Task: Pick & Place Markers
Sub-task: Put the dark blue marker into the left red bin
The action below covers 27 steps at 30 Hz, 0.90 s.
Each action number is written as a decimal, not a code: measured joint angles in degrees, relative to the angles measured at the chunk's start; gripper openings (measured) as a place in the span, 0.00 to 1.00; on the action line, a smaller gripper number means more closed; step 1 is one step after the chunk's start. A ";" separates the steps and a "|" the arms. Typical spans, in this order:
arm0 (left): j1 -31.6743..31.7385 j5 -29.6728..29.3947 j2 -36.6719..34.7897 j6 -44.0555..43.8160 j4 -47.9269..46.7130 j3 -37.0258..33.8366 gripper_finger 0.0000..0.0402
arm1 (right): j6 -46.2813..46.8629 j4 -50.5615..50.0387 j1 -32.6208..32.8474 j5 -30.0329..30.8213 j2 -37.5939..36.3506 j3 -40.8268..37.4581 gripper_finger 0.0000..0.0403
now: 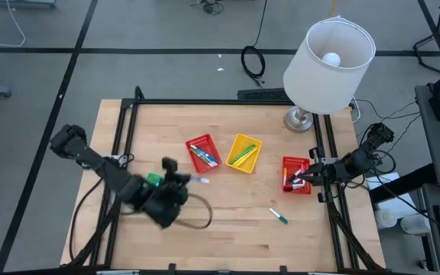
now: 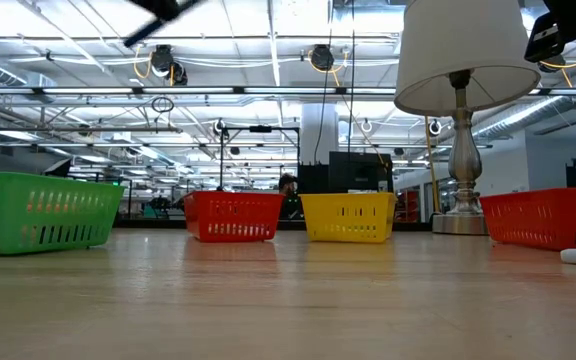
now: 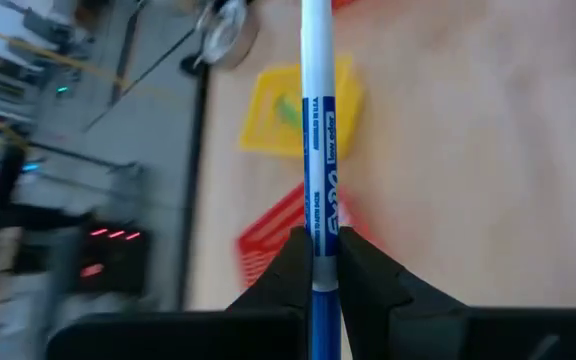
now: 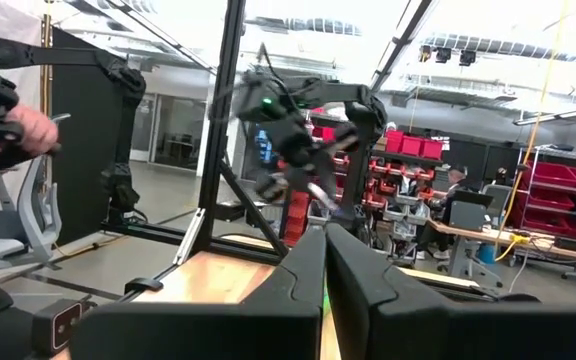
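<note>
1. A loose marker (image 1: 279,216) lies on the desk (image 1: 228,229) near the front edge, right of the middle.
2. The left gripper (image 1: 190,181) pinches a blue and white marker (image 3: 318,150) between its fingers, above the desk's left half.
3. The right gripper (image 1: 300,177) is fully closed and empty, over the red basket (image 1: 296,175) at the right edge.
4. More markers lie in the middle red basket (image 1: 202,153) and the yellow basket (image 1: 243,153).

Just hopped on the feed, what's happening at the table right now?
The left gripper is shut on a blue and white marker, held above the table near the left red basket, which already has markers in it, as does the yellow basket beside it. The right gripper is shut and waits over the red basket at the right edge. One green-tipped marker lies loose on the table.
</note>
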 joint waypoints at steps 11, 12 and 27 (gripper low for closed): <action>20.41 5.81 0.49 26.80 -3.04 -4.37 0.06 | -1.47 0.00 0.00 0.00 0.00 0.00 0.00; 22.07 6.36 0.48 29.33 -2.20 -5.22 0.06 | -1.46 0.00 0.00 0.00 0.00 0.00 0.00; 37.47 23.36 1.42 58.89 19.31 -14.55 0.06 | -2.81 -0.01 -0.02 0.01 0.00 0.00 0.00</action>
